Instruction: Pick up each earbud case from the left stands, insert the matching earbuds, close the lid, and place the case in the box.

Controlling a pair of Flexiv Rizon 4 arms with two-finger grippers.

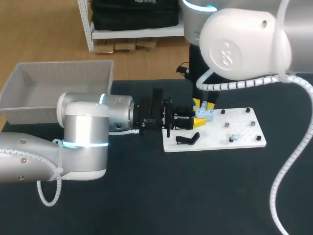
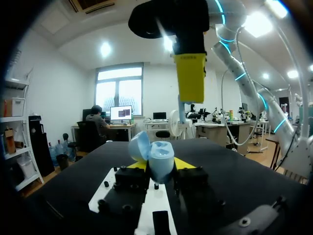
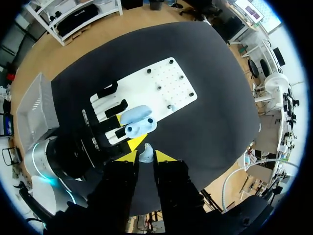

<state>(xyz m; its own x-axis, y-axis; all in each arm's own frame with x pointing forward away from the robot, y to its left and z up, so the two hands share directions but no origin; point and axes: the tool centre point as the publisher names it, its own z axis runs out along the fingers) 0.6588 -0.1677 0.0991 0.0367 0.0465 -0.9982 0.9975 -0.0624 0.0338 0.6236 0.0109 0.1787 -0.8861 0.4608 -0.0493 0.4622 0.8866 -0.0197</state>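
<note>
Box (image 1: 34, 111): a grey box is sitting by the far left corner of the worktop (image 1: 146, 196), well apart from the rest.
Left arm (image 1: 85, 139): it is coming in from the left edge and lying low over the worktop, pointing at the board.
Left gripper (image 2: 156, 165): its yellow fingers are squeezing the case from both sides. In the head view the near one is showing plainly.
Case (image 3: 137, 122): the light blue case is being held with its lid open, over the left end of the board.
Right gripper (image 1: 203, 105): it is hanging just above the open case, pointing down. Its fingers are pinching the earbud.
Earbud (image 3: 145, 154): this small light blue piece is sitting between the right gripper's yellow tips. It is tiny but can be made out in the head view.
Board (image 1: 244, 128): a white board is lying flat, right of the worktop's middle.
Black stand (image 1: 188, 139): it is sitting on the board's near left corner, just beside the left gripper.
Second earbud (image 1: 234, 138): a little blue piece is resting near the board's near edge.
Pegs (image 1: 248, 110): small dark pegs are standing on the board's right half.
Right arm (image 1: 239, 41): its big white body is covering the far edge of the worktop.
</note>
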